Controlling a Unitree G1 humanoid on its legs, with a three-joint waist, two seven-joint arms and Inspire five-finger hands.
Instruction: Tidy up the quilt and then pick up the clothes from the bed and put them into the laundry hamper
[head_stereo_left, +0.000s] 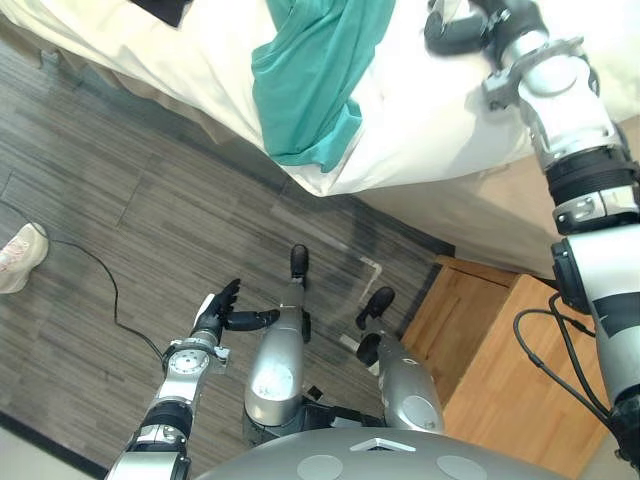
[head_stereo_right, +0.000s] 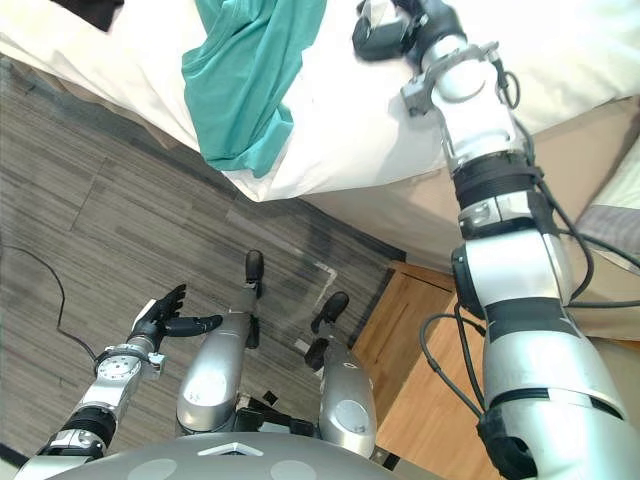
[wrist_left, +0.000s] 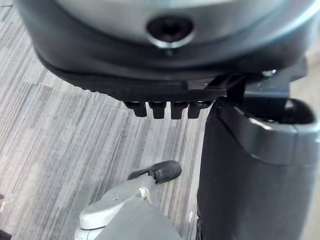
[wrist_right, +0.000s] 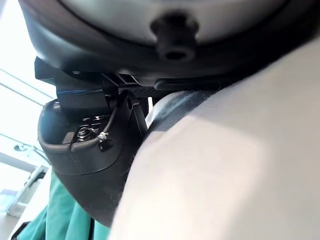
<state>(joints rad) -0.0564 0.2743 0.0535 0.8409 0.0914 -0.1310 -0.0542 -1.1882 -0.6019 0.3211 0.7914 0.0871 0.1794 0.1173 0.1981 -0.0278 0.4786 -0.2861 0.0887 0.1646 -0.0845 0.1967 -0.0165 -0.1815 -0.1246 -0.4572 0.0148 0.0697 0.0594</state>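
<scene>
Right hand (head_stereo_left: 455, 28) rests on the white puffy quilt (head_stereo_left: 430, 120), can't tell if it's gripping; a tug could slide the teal fabric garment (head_stereo_left: 310, 90) off.

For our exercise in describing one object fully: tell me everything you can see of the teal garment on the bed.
The teal garment looks like thin, soft fabric in one plain colour, with a stitched hem along its lower edge. It lies crumpled and folded over itself on the white quilt, its lower end drooping toward the bed's corner. Its upper part runs out of the picture. Only the quilt touches it; the right hand is over the quilt beside it, apart from it.
</scene>
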